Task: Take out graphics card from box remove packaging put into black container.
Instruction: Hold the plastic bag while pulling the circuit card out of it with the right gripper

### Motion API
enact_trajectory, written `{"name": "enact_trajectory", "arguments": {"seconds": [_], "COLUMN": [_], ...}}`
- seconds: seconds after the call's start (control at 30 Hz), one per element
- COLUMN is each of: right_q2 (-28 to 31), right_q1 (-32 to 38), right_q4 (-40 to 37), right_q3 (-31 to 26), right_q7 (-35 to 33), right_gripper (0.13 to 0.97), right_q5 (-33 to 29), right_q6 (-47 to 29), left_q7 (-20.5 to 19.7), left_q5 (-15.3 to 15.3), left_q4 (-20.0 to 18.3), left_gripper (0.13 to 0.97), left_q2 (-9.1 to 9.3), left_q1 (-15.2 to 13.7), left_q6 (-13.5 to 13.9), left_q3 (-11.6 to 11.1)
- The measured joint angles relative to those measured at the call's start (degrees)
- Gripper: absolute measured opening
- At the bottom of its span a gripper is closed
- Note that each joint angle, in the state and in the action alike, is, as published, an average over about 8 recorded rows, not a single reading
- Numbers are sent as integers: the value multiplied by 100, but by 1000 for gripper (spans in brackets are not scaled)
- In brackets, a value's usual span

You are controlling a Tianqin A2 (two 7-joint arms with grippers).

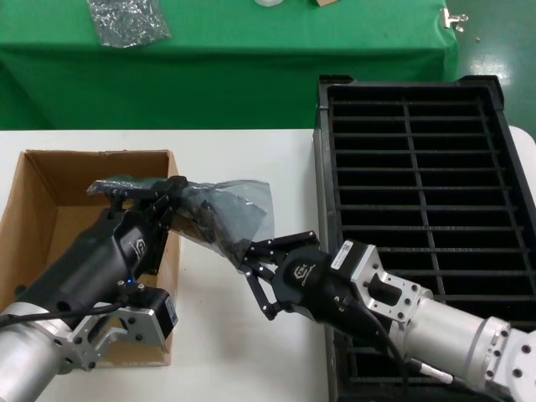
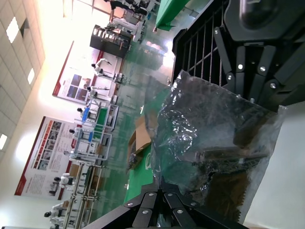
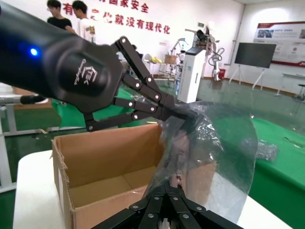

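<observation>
Gripping opposite packaging (image 1: 228, 211) edges, left gripper (image 1: 177, 194) and right gripper (image 1: 249, 255) hang between box (image 1: 50, 209) and black container (image 1: 423, 167).

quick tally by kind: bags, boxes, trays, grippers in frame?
Plastic bags: 2, the grey bag held between both grippers, and a smaller silvery bag on the green cloth.
Cardboard boxes: 1, the brown box.
Slotted trays: 1, the black tray.
Grippers: 2, left gripper, right gripper.
Total: 6

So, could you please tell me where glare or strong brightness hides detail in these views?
Left wrist view: ceiling lights wash out the hall, and the packaging glints. Right wrist view: reflections veil the packaging. Head view: evenly lit, no glare on the black container.
</observation>
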Motion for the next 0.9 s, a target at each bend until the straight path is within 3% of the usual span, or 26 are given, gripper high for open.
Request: {"name": "enact_trajectory", "arguments": {"seconds": [0.33, 0.9], "right_q2": [-201, -547], "right_q1": [-112, 600], "right_q4": [-51, -1058], "right_q3": [212, 385], "right_q7": [468, -373], "right_gripper": [133, 133], "right_q5": [-756, -210], "right_q6": [218, -446], "left_q7": [0, 0], "left_q5": [0, 0], "left_q4": [0, 0], "left_gripper": [139, 139], "left_q2": [0, 0], "left_q1": [0, 0], "left_q6": [0, 0], "left_q3": [0, 0]}}
